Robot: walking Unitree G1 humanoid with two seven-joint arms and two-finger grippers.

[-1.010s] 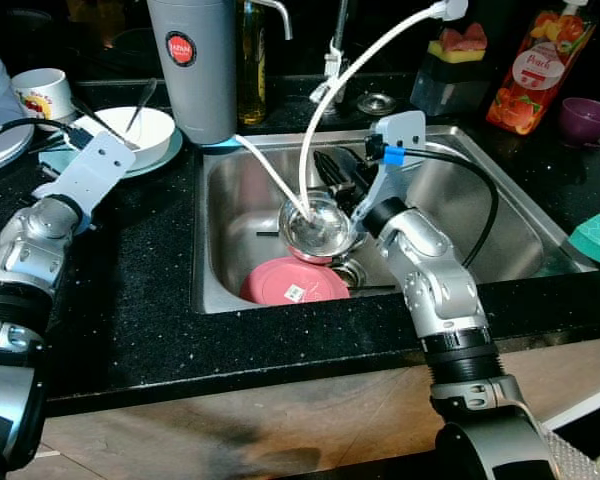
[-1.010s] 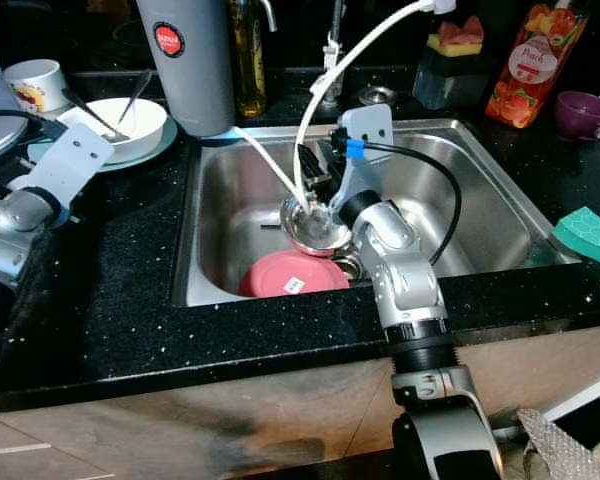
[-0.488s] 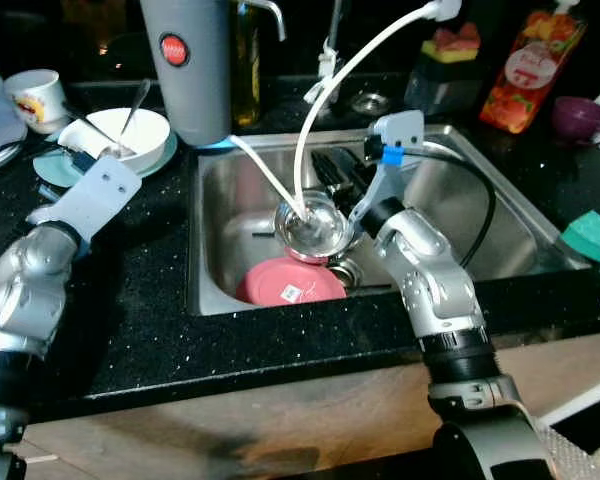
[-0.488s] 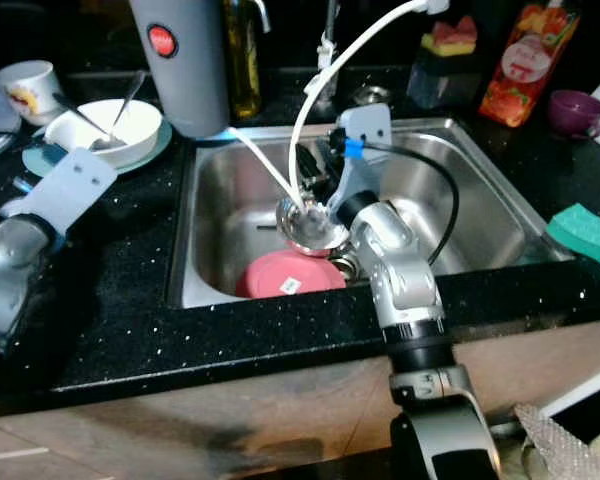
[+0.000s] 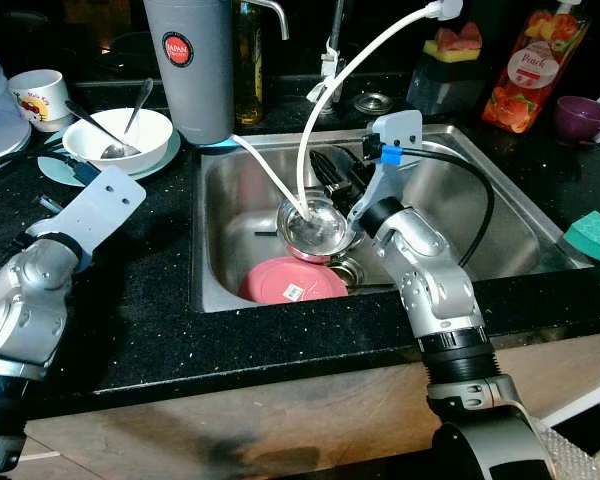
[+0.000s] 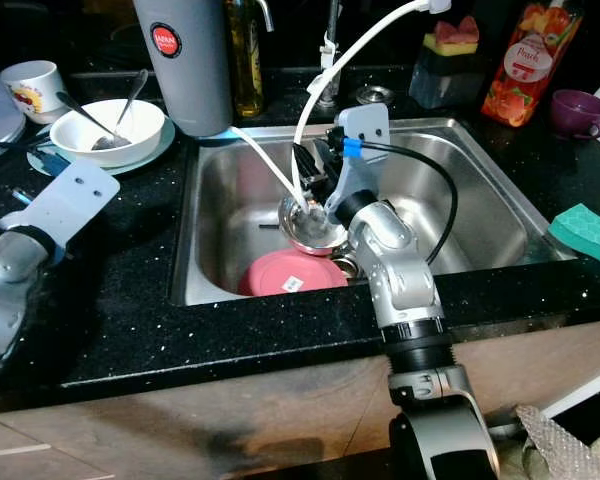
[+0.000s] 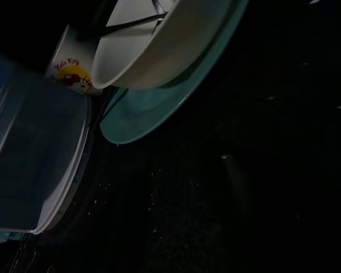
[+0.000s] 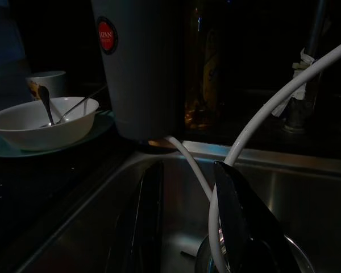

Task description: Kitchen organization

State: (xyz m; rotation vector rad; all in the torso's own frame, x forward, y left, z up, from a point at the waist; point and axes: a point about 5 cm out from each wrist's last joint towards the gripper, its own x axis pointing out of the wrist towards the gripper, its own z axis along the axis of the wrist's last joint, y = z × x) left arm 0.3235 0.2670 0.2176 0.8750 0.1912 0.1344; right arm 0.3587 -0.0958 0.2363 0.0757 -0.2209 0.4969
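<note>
R tool (image 6: 315,180) over steel bowl (image 6: 310,226) in sink (image 6: 480,215)

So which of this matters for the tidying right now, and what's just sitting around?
In play:
right gripper, open above the sink
steel bowl
pink plate
white hose

Lying about:
white bowl with spoons
juice carton
purple cup
green sponge

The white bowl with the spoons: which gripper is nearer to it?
Left. The left gripper hovers just before the white bowl; the right gripper is above the sink.
</note>
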